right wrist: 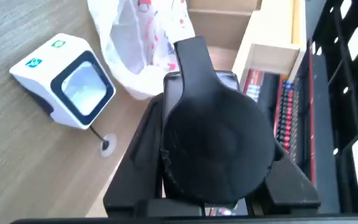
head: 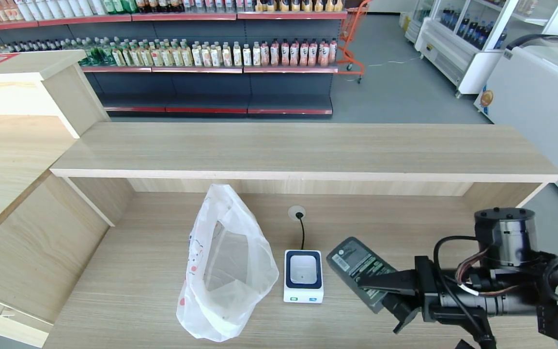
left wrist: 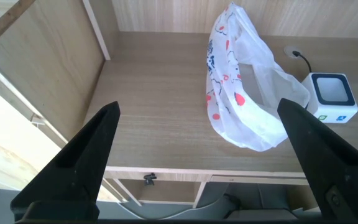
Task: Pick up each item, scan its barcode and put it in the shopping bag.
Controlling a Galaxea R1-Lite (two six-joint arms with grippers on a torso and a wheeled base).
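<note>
My right gripper (head: 381,291) is shut on a flat dark grey package (head: 356,264) with a white barcode label on its upper face. It holds the package well above the counter, right of the white barcode scanner (head: 303,275). In the right wrist view the package (right wrist: 210,124) sits between the fingers of the right gripper (right wrist: 211,184), with the scanner (right wrist: 67,81) and the bag (right wrist: 142,43) beyond it. The white plastic shopping bag (head: 230,271) stands with its mouth open left of the scanner. My left gripper (left wrist: 197,162) is open and holds nothing, above the counter's near-left side, short of the bag (left wrist: 241,93).
The scanner's black cable runs to a round grommet (head: 297,212) in the wooden counter (head: 129,271). A raised counter ledge (head: 308,150) spans the back and a wooden side wall (head: 41,242) closes the left. Bottle shelves (head: 211,53) and freezers stand beyond.
</note>
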